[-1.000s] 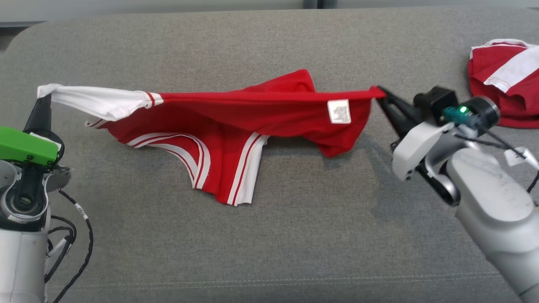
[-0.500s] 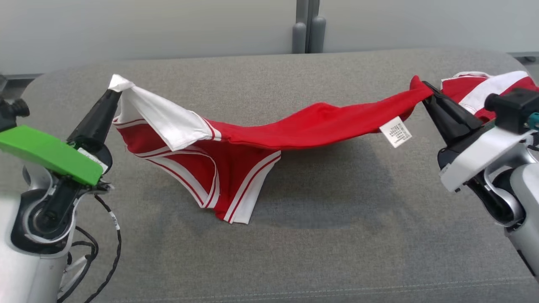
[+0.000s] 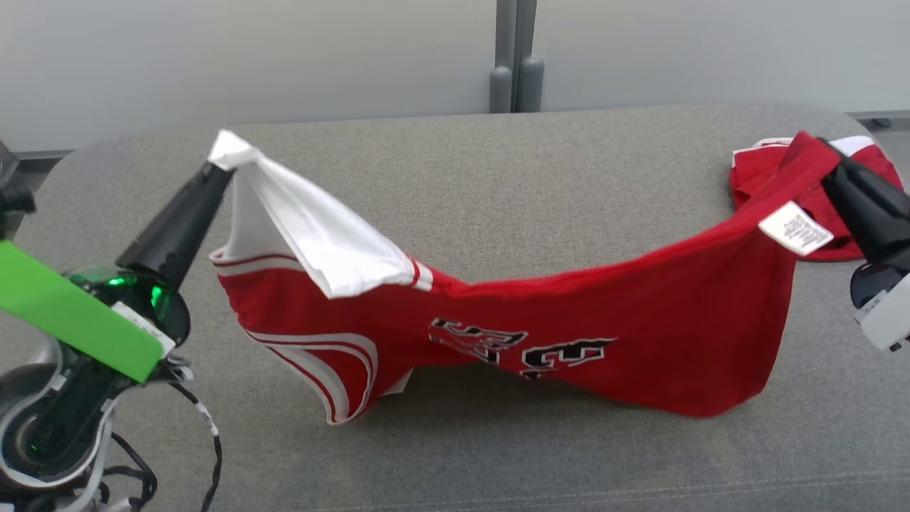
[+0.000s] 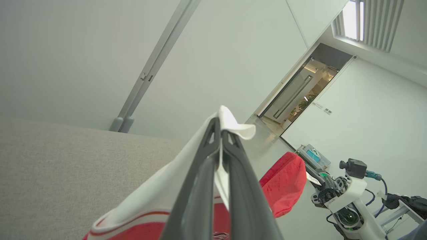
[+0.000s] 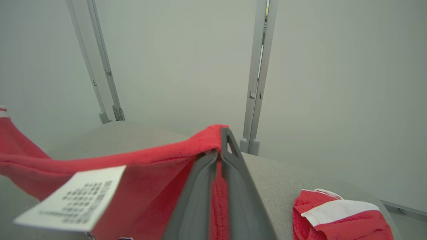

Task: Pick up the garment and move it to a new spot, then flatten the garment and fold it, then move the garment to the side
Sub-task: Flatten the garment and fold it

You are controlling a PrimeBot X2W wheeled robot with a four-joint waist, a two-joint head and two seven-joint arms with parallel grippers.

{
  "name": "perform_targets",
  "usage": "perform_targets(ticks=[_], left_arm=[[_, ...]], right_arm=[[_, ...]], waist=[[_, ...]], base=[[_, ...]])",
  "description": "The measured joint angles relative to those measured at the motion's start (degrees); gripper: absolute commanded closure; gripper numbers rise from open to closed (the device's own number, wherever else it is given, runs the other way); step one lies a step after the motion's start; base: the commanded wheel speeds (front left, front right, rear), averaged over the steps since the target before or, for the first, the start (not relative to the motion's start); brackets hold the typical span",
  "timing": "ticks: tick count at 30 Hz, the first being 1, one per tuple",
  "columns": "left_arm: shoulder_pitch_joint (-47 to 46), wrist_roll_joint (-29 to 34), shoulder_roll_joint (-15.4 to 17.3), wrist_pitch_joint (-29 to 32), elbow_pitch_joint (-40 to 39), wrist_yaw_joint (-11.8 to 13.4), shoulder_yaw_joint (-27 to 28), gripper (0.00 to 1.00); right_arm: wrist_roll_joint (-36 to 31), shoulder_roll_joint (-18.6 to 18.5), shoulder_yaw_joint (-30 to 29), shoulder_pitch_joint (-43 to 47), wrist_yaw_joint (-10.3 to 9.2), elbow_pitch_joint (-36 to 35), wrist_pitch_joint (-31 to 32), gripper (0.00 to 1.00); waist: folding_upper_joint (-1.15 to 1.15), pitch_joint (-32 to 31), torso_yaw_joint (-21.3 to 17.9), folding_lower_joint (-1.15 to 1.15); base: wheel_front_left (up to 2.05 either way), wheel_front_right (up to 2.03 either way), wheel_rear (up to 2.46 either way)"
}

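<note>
Over grey padded bench [image 3: 498, 178], red jersey [image 3: 640, 320] is held mid-transfer, clamped by left gripper [image 3: 219, 167] and right gripper [image 3: 830, 158]; flat lowering judged next.

Office/lab test room. Pale partition panels [image 3: 249, 57] with metal joint posts [image 3: 517, 53] run across the top of the head view, above a grey upholstered bench [image 3: 498, 178]. Upper right of the left wrist view: glass door [image 4: 293, 93] to a lit corridor, ceiling vent [image 4: 370, 20].
</note>
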Motion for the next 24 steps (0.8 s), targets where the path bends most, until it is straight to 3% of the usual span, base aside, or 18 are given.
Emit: perform_targets(ticks=[9, 11, 16, 18, 22, 23, 24], left_arm=[[2.53, -1.45, -1.93, 4.02, 13.95, 0.07, -4.79, 1.00], [1.44, -0.65, -2.60, 4.59, 18.97, 0.05, -5.58, 1.00], [-6.33, 4.58, -3.32, 4.61, 30.83, 0.05, -5.25, 1.00], [-12.02, 5.97, -4.46, 4.27, 34.44, 0.05, -3.94, 1.00], [-25.03, 10.23, -7.01, 0.87, 38.38, 0.05, -1.52, 1.00], [-25.03, 10.23, -7.01, 0.87, 38.38, 0.05, -1.52, 1.00], [-28.76, 11.71, -7.91, -0.45, 39.10, 0.05, -1.11, 1.00]], right_arm=[[3.24, 1.15, 4.15, 0.79, 0.11, 4.95, 6.02, 1.00], [3.04, 1.51, 6.88, -0.76, 1.01, 6.60, 8.16, 1.00], [4.33, 7.86, 10.66, -11.08, 1.33, 11.77, 11.59, 1.00], [4.86, 10.93, 10.71, -17.63, 0.16, 14.60, 13.27, 1.00], [1.89, 16.28, 8.58, -33.08, -5.14, 18.58, 14.17, 1.00], [1.89, 16.28, 8.58, -33.08, -5.14, 18.58, 14.17, 1.00], [0.89, 17.00, 7.35, -36.98, -6.54, 19.42, 13.92, 1.00]], waist=[[0.00, 6.49, 0.46, 0.00], [0.00, 8.07, 0.65, 0.00], [0.00, 12.05, 0.99, 0.00], [0.00, 13.67, 1.01, 0.00], [0.00, 16.95, 0.95, 0.00], [0.00, 16.95, 0.95, 0.00], [0.00, 17.76, 0.94, 0.00]], base=[[0.00, 0.00, 0.00], [0.00, 0.00, 0.00], [0.00, 0.00, 0.00], [0.00, 0.00, 0.00], [0.00, 0.00, 0.00], [0.00, 0.00, 0.00], [0.00, 0.00, 0.00]])
